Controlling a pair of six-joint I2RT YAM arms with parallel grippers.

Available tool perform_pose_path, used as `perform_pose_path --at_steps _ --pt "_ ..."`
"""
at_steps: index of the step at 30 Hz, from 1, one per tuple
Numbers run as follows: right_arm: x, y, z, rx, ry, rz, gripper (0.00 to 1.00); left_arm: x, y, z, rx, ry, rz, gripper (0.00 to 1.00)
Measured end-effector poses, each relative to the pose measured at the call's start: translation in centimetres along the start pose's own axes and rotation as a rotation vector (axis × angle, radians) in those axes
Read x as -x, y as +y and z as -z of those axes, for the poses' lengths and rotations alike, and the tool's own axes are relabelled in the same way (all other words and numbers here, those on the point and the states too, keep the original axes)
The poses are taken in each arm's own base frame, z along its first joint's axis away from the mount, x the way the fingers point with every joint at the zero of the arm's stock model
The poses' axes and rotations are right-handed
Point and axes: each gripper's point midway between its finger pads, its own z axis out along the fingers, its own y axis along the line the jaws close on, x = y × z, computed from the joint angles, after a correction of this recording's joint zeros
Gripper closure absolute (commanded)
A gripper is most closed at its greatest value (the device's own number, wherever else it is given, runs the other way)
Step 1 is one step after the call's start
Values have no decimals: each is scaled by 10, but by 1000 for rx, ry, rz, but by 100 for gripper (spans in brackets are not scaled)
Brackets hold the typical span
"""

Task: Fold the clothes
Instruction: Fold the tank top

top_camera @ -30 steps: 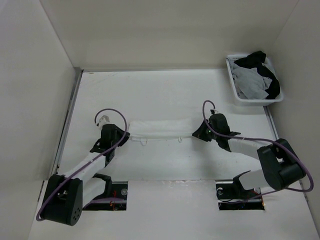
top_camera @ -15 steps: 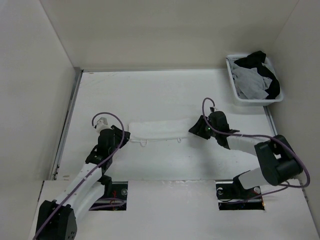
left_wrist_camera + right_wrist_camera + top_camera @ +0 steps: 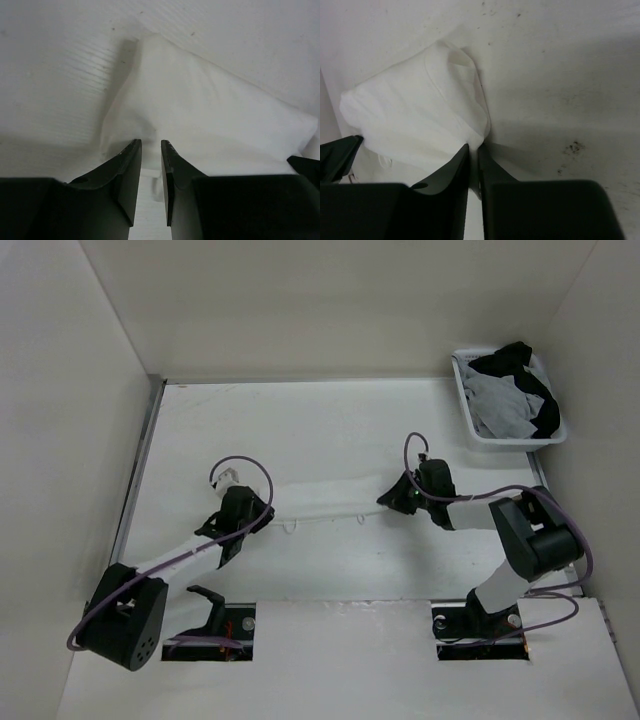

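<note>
The clothes are a white top bunched into a narrow band between the two arms. In the left wrist view the clothes rise to a corner ahead of my left gripper. Its jaws stand a little apart, with the near edge of the fabric lying flat between the tips. My left gripper is at the band's left end. In the right wrist view my right gripper has its jaws almost together on a fold of the clothes. My right gripper meets the band's right end.
A white basket at the back right holds a grey garment and a black garment. White walls close in the table on the left, back and right. Dark specks mark the tabletop right of the right gripper.
Both grippers let go, drew back a little, then came in on the band's ends again. The right jaws have closed on the fabric. The band looks about as wide as before.
</note>
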Motion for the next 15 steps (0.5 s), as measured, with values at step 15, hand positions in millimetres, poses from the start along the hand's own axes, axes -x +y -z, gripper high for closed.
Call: perform_pose_path --at_steps 15 --pt "32 24 74 -46 -215 110 91 -28 -31 45 -185 56 -6 69"
